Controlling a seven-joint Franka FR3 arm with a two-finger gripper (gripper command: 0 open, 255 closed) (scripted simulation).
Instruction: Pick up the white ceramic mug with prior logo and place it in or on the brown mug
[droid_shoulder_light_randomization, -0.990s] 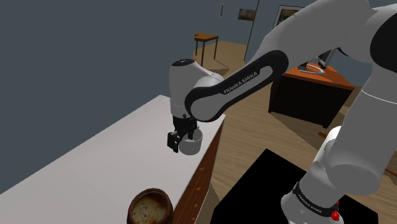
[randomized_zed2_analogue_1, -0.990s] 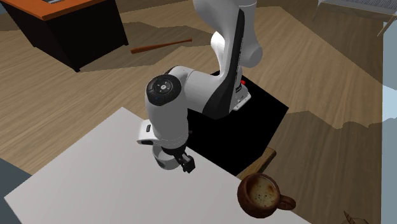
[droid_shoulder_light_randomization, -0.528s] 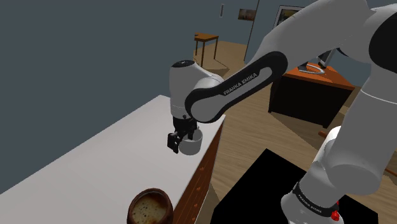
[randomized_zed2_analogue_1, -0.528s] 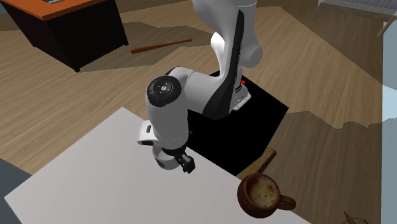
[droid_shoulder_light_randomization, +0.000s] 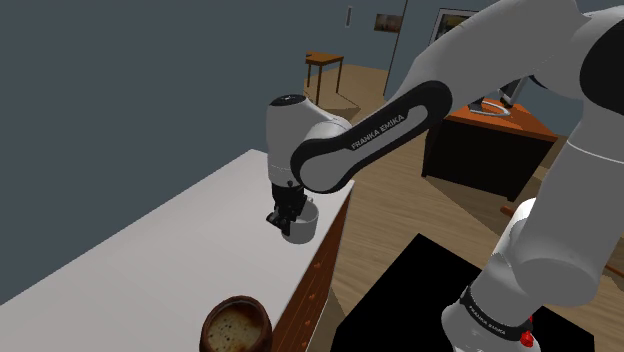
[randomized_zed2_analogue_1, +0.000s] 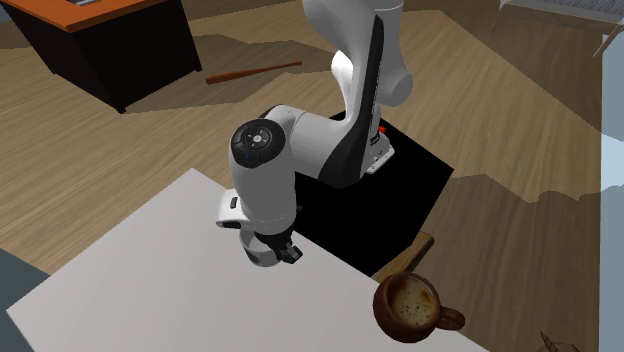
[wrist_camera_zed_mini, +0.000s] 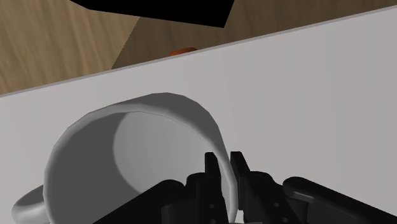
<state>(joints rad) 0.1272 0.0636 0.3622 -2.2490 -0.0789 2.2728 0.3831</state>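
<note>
Both fingers (wrist_camera_zed_mini: 210, 167) of the claw (wrist_camera_zed_mini: 224, 162), apart a second ago, now pinch the wall of the white mug (wrist_camera_zed_mini: 146, 137), ready for lifting

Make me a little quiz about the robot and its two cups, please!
1. True or false: the end effector is pinching the wall of the white mug, with one finger inside and one outside.
2. Pick one: what does the brown mug stand on? A) the wooden floor, B) the white table, C) the black stand.
3. Short answer: is the white mug in or on the brown mug yet?

Key: 1 true. 2 B. 3 no, the two mugs are apart on the table.
</note>
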